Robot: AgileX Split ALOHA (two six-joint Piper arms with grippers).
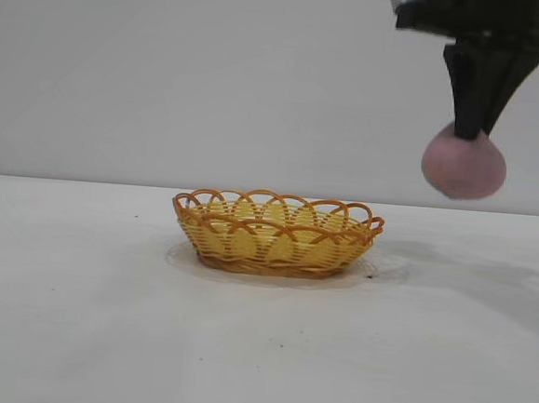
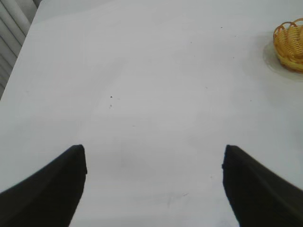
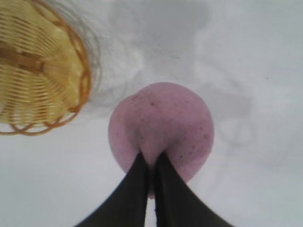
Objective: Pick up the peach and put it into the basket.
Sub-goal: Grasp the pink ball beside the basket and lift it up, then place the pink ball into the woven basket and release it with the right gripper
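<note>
**Peach in the air, basket waiting**

The right gripper [image 1: 477,134] is up high, pointing down, and its two black fingers are pinched tight on the very top of the peach [image 1: 464,163]. The pink fruit hangs under them, clear of the white table [image 1: 72,335] — nothing is under it but its own shadow. From the right wrist view you can see the fingers [image 3: 137,184] squeezed almost together on a little bit of the peach's skin, so the hold is small.

The basket [image 1: 276,232] sits on the table near the middle, off to one side of the peach and lower down. It is empty inside.

The left gripper [image 2: 154,189] is parked far off over bare table, its fingers spread wide and holding nothing. It only sees the basket at the edge of its view.

I think the job now is to carry the peach sideways until it is right over the middle of the basket — not over the loopy rim. Go slow, because a pinch that small could slip if the fruit swings. Then come down low before letting go, so the peach does not bounce out or tip the light basket.
</note>
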